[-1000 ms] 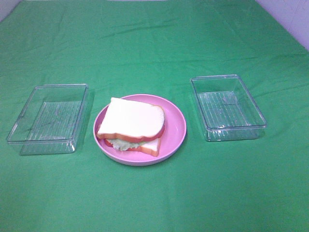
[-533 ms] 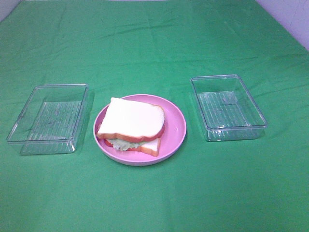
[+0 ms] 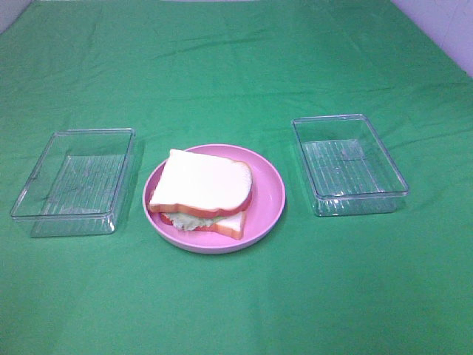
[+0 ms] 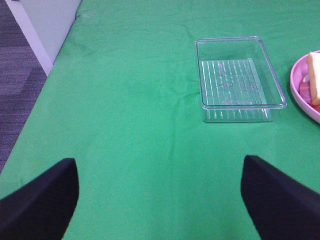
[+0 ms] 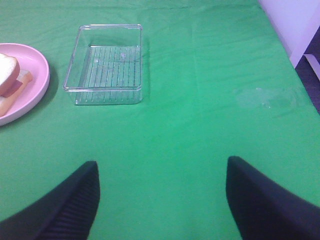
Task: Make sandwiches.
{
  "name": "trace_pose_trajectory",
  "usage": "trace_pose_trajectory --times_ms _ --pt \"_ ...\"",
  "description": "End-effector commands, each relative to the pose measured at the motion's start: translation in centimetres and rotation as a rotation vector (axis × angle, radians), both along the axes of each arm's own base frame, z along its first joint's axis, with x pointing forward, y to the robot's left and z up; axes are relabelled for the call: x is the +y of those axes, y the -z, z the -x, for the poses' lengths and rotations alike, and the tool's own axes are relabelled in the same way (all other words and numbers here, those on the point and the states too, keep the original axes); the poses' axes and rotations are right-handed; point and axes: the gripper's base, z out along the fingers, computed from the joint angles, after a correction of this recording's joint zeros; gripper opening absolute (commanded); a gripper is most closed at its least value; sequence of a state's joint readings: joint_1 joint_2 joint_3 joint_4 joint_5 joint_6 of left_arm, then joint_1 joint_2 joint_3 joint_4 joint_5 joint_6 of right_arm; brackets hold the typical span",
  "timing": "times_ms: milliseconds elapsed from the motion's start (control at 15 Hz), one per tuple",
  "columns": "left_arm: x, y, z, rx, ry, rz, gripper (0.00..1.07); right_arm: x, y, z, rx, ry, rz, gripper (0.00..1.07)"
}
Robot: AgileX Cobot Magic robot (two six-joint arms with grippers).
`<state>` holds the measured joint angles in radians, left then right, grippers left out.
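On the green-clothed bench (image 3: 236, 66), a clear ribbed plastic left tray (image 3: 74, 180) lies left of the round pink plate (image 3: 270, 196), which bears the sandwich (image 3: 201, 185): white slices with orange-brown crust, pale green lettuce and red filling peeking out between them. Right of it sits the matching right tray (image 3: 347, 164). Only the wrist views show the left tool (image 4: 160, 200) and right tool (image 5: 161, 200), dark fingers spread wide apart, holding nothing, over bare cloth.
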<state>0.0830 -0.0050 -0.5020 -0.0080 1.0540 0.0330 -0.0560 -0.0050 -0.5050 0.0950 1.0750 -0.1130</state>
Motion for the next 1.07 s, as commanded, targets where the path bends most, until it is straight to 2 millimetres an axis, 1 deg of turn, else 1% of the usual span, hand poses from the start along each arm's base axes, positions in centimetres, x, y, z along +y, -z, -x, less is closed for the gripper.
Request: trace_pose_trajectory --times_ms 67,733,1067 --pt "-0.04 0.02 0.24 -0.026 0.002 -0.002 0.83 0.00 -0.11 0.20 -0.032 -0.002 0.005 0.68" --pt "-0.04 0.02 0.24 -0.026 0.002 -0.002 0.83 0.00 -0.11 0.19 -0.032 0.001 0.005 0.68" --pt "-0.31 0.02 0.22 -0.028 0.032 0.031 0.83 0.00 -0.11 0.19 -0.032 0.001 0.005 0.68"
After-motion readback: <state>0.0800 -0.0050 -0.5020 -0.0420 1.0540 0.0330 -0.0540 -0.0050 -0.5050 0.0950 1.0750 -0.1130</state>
